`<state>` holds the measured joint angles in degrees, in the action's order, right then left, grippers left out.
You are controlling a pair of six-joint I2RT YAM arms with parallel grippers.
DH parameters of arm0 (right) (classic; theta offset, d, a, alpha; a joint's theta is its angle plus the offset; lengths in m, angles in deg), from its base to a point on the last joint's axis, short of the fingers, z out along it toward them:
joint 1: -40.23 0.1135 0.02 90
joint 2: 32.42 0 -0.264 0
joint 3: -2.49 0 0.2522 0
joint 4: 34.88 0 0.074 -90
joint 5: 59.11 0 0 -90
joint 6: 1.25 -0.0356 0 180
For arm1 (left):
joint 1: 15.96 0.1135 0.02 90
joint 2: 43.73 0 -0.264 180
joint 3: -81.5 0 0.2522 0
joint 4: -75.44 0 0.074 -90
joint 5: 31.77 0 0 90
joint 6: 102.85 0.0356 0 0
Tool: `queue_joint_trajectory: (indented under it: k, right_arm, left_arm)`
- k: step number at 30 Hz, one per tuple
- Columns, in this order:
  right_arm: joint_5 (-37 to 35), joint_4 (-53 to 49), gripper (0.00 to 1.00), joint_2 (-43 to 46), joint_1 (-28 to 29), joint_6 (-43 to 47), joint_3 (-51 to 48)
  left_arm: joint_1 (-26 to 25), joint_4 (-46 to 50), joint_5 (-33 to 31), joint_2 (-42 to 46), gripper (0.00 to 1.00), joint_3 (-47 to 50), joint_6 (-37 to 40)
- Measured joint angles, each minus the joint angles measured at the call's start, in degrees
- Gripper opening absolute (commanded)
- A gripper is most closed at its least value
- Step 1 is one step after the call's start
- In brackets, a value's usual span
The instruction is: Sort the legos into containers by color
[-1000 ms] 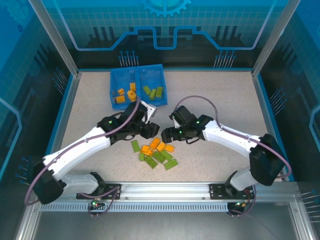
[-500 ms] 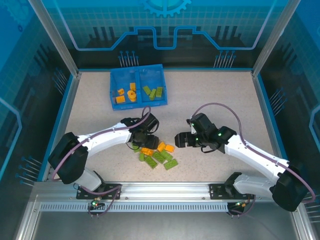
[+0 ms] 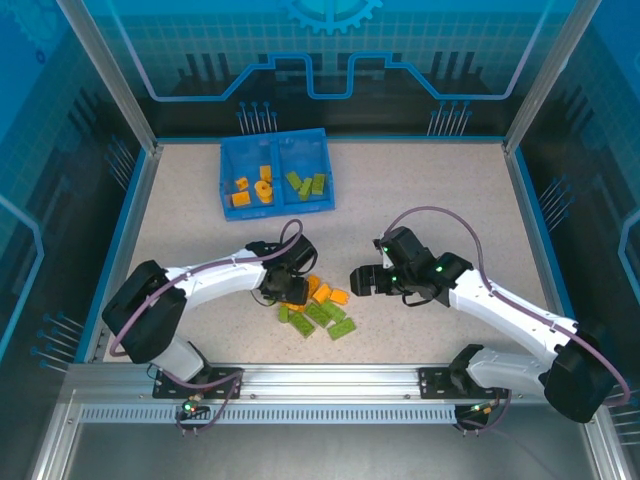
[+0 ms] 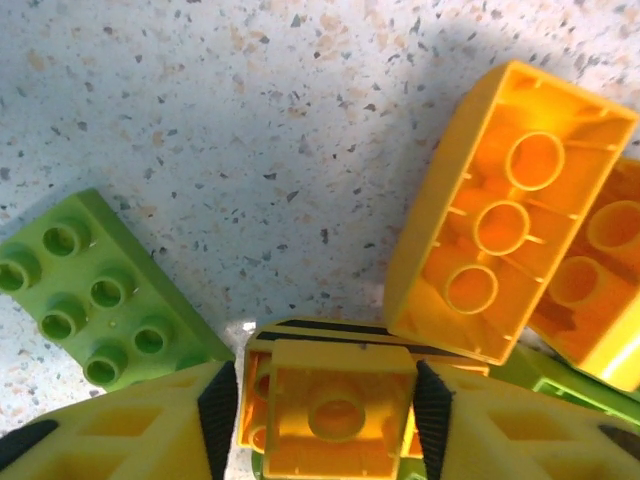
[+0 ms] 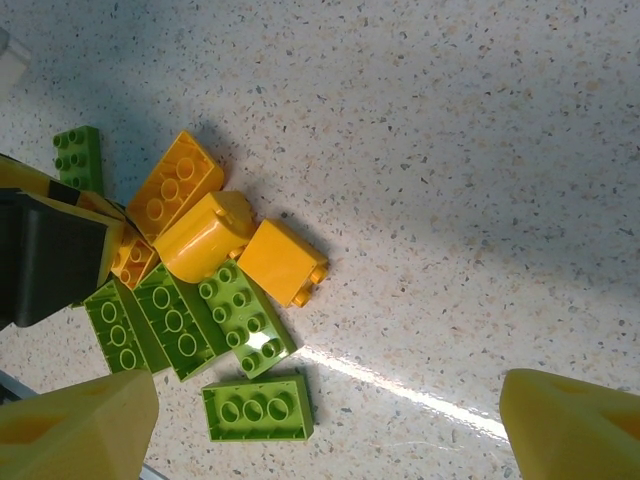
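**Left tool closing on an orange brick at the pile; right tool wide beside it**

A blue tray is seen at the far side of the counter. Orange bricks are held in its left compartment and green bricks in its right compartment.

A loose pile of orange and green bricks is noted on the counter near the arm bases, well apart from the tray.

The left tool is lowered onto the left edge of this pile. In the left wrist view its jaws are set narrow, and a small orange brick is between the black pads, not yet gripped. A green studded brick lies just to the left. A longer orange brick lies hollow side up to the right.

The right tool is held just right of the pile, clear of it. In the right wrist view its jaws are spread wide and nothing is held between them. Below it an orange cube and a green three-stud brick are recorded.
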<state>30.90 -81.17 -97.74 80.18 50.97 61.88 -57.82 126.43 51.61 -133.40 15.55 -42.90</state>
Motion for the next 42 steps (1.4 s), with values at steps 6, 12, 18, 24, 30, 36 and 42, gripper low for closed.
queue_joint_trajectory:
  k: [6,12,18,24,30,36,42]
  right_arm:
    - [0.0,-0.02,0.9,0.0,0.0,-0.22,0.0]
    - [1.62,0.26,0.9,0.02,0.02,-0.04,0.0]
    - [6.29,4.17,0.9,1.73,0.33,0.68,0.0]
    - [7.52,7.58,0.91,5.01,1.05,1.22,0.0]
    - [6.45,8.04,0.91,7.19,1.05,1.33,0.0]
    - [4.85,7.63,0.91,11.34,1.27,1.11,-0.7]
    - [3.69,6.29,0.91,14.14,1.42,0.37,-1.55]
  left_arm:
    - [-0.04,-0.94,-0.04,-0.22,0.35,0.22,-0.04]
    - [-0.09,-1.53,-0.42,0.96,0.3,0.39,-0.17]
    - [2.12,0.02,-2.89,7.04,0.31,-2.4,0.17]
    - [12.66,-0.26,-5.84,8.96,0.31,-11.02,3.39]
    - [23.08,-2.69,-9.01,5.03,0.31,-20.61,7.15]
    - [29.83,-5.35,-9.57,-7.82,0.3,-31.26,8.85]
    - [34.49,-5.11,-8.98,-21.94,0.29,-41.68,9.05]
